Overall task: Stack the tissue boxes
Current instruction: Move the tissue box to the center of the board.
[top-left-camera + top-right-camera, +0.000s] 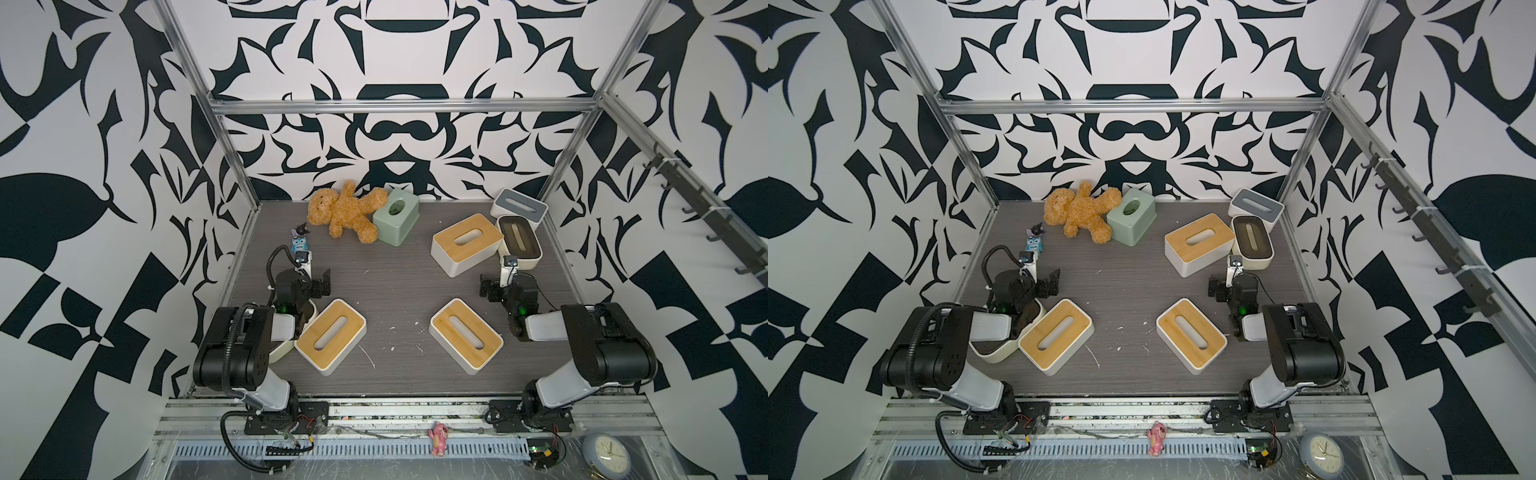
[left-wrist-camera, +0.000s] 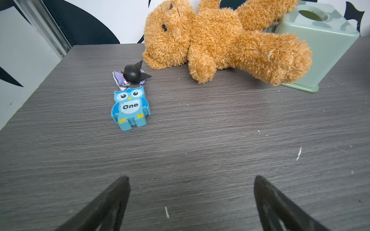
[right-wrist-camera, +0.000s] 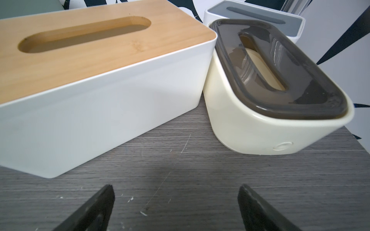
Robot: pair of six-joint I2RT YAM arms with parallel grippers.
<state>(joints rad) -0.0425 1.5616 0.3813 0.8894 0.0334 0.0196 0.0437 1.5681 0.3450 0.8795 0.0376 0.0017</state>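
Observation:
Three white tissue boxes with bamboo lids lie apart on the grey table: front left (image 1: 330,341), front right (image 1: 465,340) and back right (image 1: 466,243). Beside the back one are a cream box with a dark lid (image 3: 276,84) and a grey-lidded white box (image 1: 518,206). A sage green box (image 1: 395,216) stands at the back. Another cream box (image 1: 994,353) is mostly hidden under my left arm. My left gripper (image 2: 191,178) is open over bare table. My right gripper (image 3: 176,186) is open, a short way before the back bamboo box and the cream box.
A brown teddy bear (image 1: 345,212) leans against the sage green box. A blue owl toy (image 2: 130,108) and a small black figurine (image 2: 133,75) lie by the left wall. Metal frame posts and patterned walls close in the table. A pink figure (image 1: 438,438) and a clock (image 1: 606,453) sit on the front rail.

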